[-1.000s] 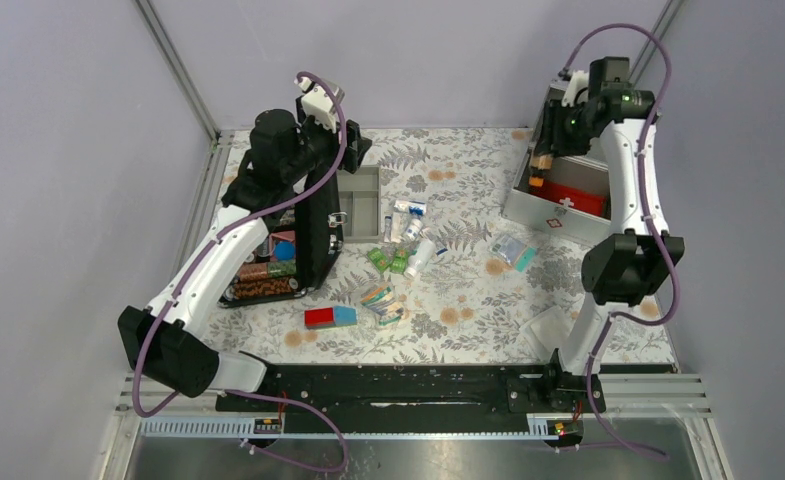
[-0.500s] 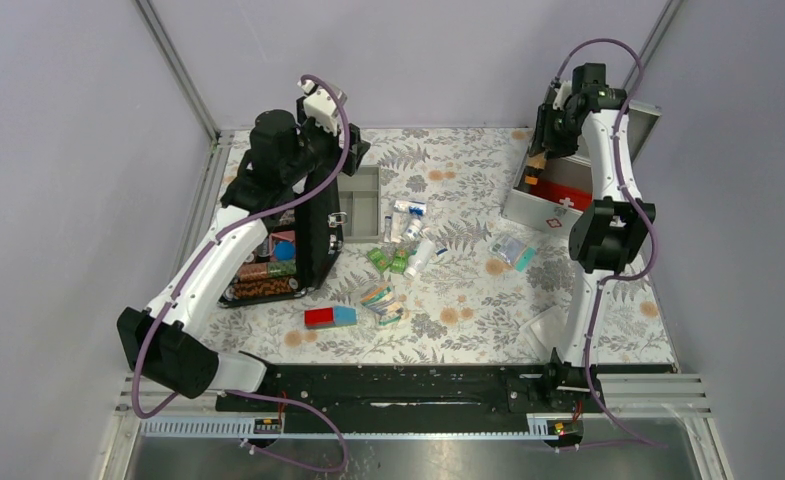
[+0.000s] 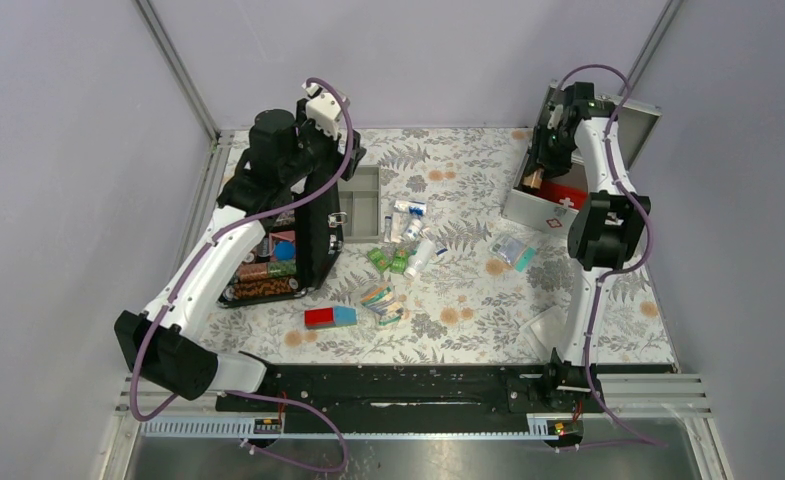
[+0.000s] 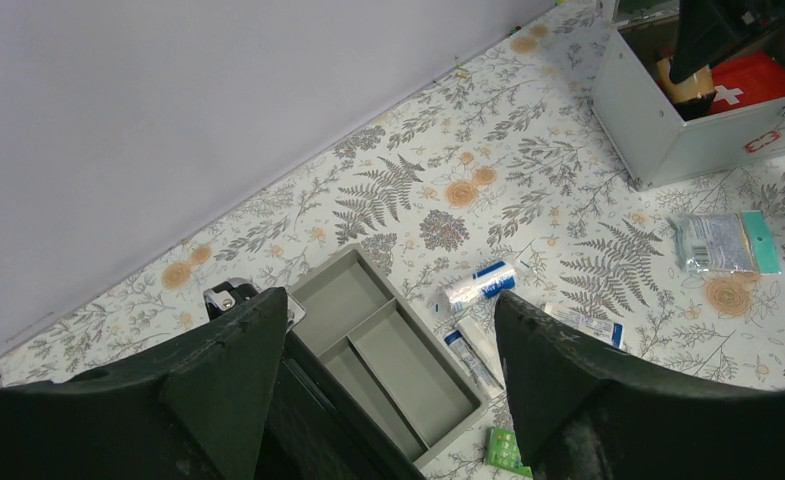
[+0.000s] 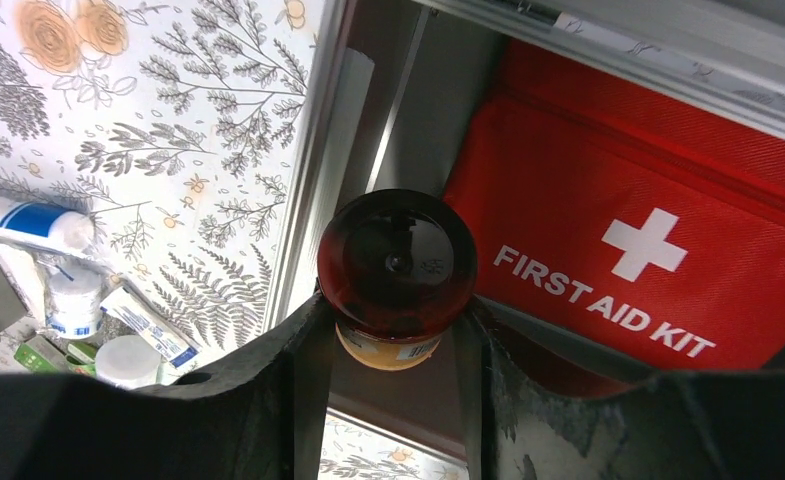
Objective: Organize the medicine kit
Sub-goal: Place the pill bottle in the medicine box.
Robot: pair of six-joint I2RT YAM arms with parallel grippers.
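Note:
The medicine kit (image 3: 540,214) is a grey metal box standing open at the back right, also in the left wrist view (image 4: 658,140). My right gripper (image 5: 396,306) is shut on an amber bottle (image 5: 398,258) with a dark cap and holds it over the kit's left end (image 5: 313,180), beside a red first-aid pouch (image 5: 628,230) that lies inside. From above, that gripper (image 3: 540,165) hangs over the kit with the bottle (image 3: 531,181) at its tip. My left gripper (image 4: 388,300) is open and empty, high above a grey divided tray (image 4: 388,360).
A black case (image 3: 278,250) with colourful contents stands open at the left, the tray (image 3: 360,205) beside it. Tubes (image 3: 408,215), green packets (image 3: 388,260), a red-and-blue box (image 3: 330,317) and a plastic bag (image 3: 513,250) lie scattered mid-table. The kit's lid (image 3: 636,120) leans back against the wall.
My right arm has swung back and lowered the bottle toward the kit's left end. The left arm has shifted only slightly.

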